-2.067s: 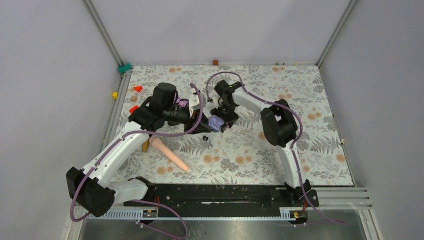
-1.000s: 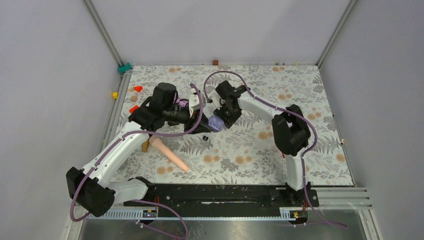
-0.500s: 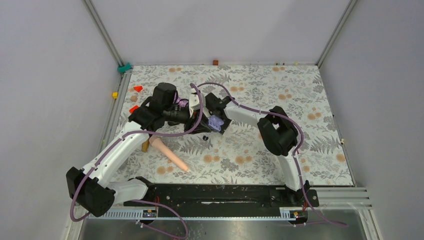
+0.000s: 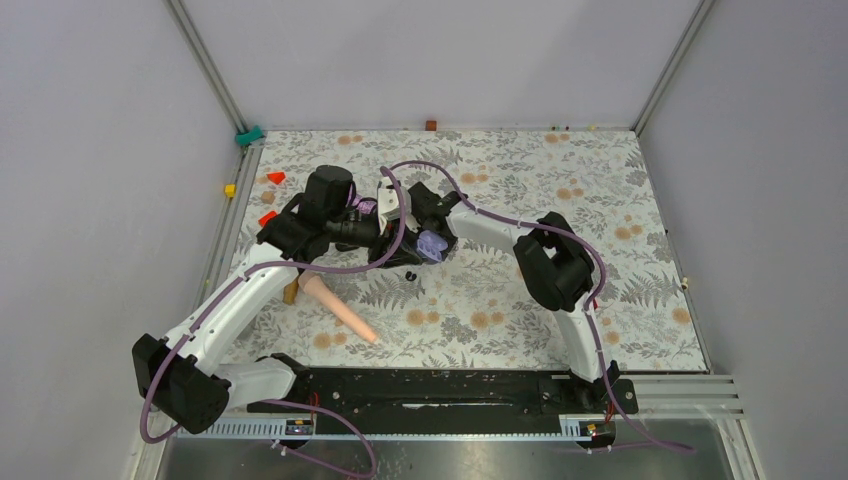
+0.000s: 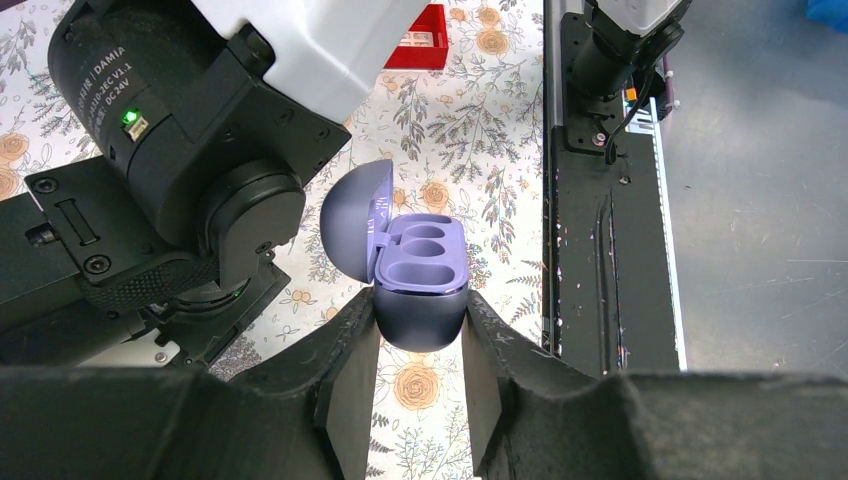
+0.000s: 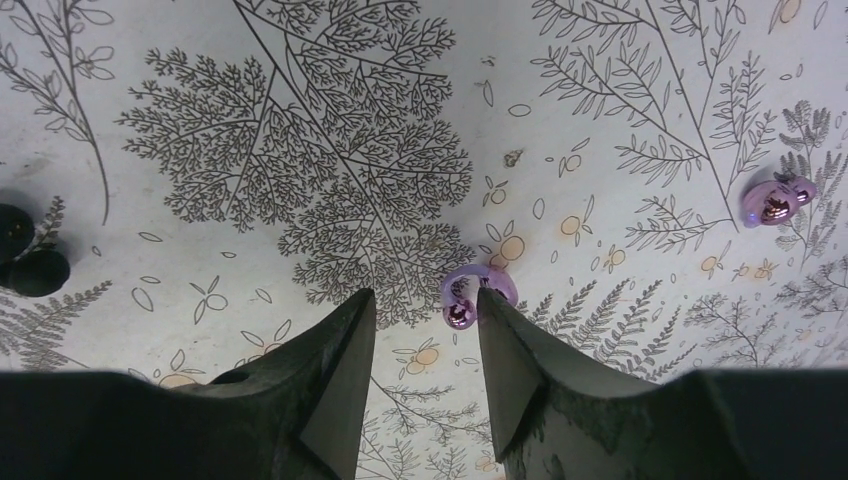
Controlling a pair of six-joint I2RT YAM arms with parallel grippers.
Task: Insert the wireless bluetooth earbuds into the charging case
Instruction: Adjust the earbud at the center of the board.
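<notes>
My left gripper [image 5: 420, 322] is shut on the purple charging case [image 5: 421, 280], gripping its lower body. The case's lid [image 5: 352, 222] stands open and both sockets are empty. From above, the case [image 4: 433, 245] sits mid-table. My right gripper [image 6: 425, 300] is open, low over the mat, with a purple earbud [image 6: 468, 298] just inside its right fingertip. A second purple earbud [image 6: 776, 201] lies to the right. Two black earbuds [image 6: 28, 256] lie at the left edge, and also show from above [image 4: 410, 274]. From above, the right gripper [image 4: 418, 212] is just behind the case.
A peach cone-shaped piece [image 4: 338, 308] lies near the left arm. Red pieces [image 4: 276, 177] and a yellow block [image 4: 230, 190] sit at the left edge, and a brown block [image 4: 431, 125] at the back. A red box [image 5: 416, 38] shows beyond the case. The black rail [image 4: 430, 390] runs along the front.
My right arm has turned its gripper and moved it only slightly, close to the case over the purple earbuds. My left arm and the case have not moved.
</notes>
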